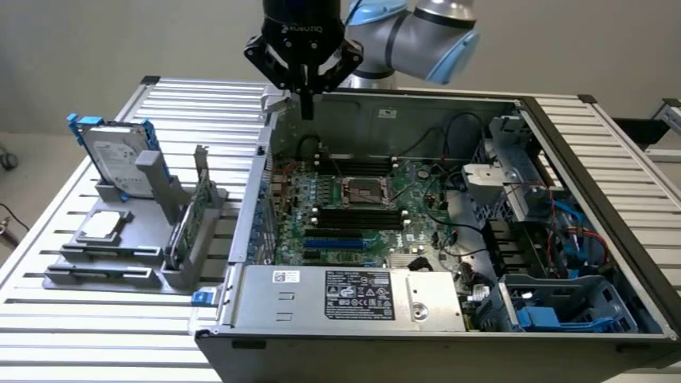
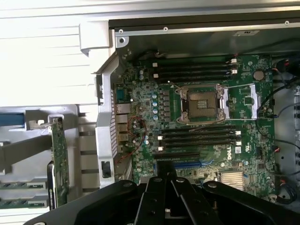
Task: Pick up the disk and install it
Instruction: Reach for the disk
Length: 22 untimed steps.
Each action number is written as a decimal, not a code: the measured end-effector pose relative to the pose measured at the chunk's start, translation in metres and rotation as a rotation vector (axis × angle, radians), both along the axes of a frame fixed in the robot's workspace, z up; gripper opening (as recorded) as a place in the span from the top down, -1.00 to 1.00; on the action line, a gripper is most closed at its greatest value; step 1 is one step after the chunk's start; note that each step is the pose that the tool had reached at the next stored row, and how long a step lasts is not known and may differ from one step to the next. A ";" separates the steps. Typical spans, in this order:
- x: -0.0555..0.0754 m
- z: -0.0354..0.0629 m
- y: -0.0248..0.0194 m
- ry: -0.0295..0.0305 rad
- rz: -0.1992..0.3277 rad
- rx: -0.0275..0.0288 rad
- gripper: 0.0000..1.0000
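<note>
Silver metal with blue rails, the disk (image 1: 110, 152) stands upright in the grey rack (image 1: 101, 267) on the slatted counter (image 1: 64, 343), upper left of the exterior view, and nothing is touching it. The gripper (image 1: 306, 112) hangs at top centre over the back wall of the open computer case (image 1: 319, 299), well apart from the disk, fingers (image 2: 157, 201) clenched on nothing. Pickup not done, install not done. By my reckoning the whole job is left.
</note>
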<state>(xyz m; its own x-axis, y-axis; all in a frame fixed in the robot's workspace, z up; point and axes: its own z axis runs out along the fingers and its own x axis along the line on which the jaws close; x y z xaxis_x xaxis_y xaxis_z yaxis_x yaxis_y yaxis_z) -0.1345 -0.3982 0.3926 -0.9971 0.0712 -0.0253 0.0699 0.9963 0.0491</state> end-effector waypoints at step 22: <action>-0.094 -0.0003 0.0192 0.0298 0.000 0.0001 0.79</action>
<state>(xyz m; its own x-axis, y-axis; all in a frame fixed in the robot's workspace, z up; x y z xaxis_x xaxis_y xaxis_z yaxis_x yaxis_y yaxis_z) -0.2285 -0.3790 0.3924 -0.9974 0.0713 0.0044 0.0714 0.9963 0.0471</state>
